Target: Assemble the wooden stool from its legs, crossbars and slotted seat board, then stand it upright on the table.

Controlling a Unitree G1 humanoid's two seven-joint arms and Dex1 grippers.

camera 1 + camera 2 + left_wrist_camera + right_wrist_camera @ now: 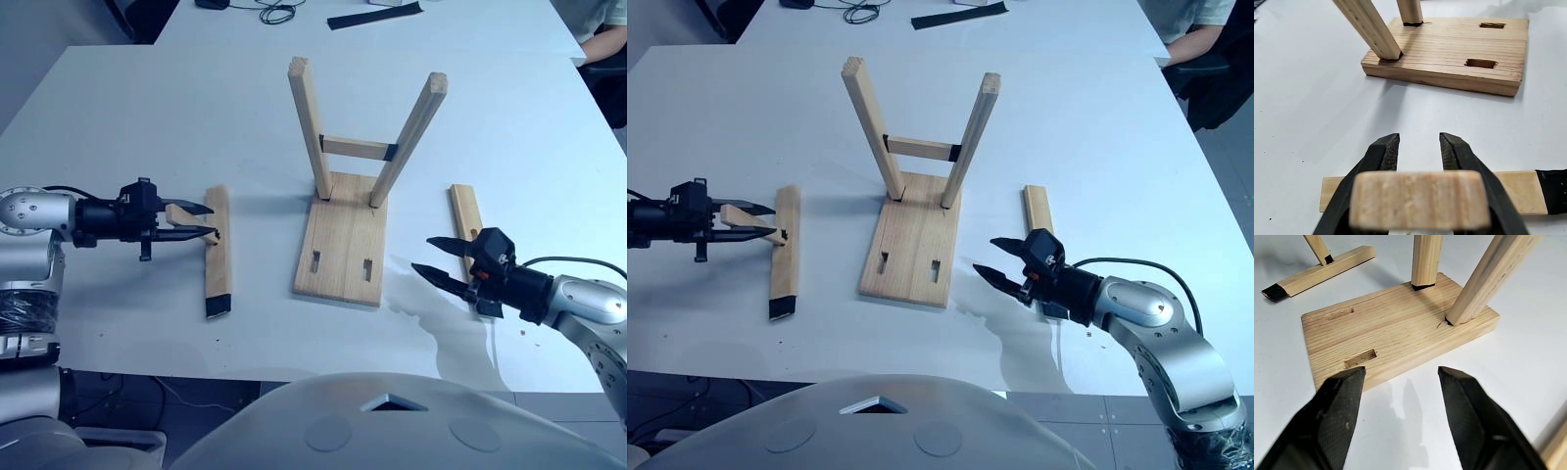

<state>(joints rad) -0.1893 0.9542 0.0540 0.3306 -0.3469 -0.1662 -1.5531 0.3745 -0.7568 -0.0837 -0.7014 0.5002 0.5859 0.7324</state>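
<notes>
The left gripper [212, 220] is clamped on the crossbar [1419, 198] of a loose leg [217, 257] lying left of the board [338, 245]. The right gripper [423, 254] gapes empty beside the board. The wood is probably light, stiff and smooth. Joint firmness is unclear, so hold near the joint.

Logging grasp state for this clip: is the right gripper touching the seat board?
Apart. The left eye view shows a strip of bare table between the open right gripper and the seat board, at the board's right edge.
</notes>
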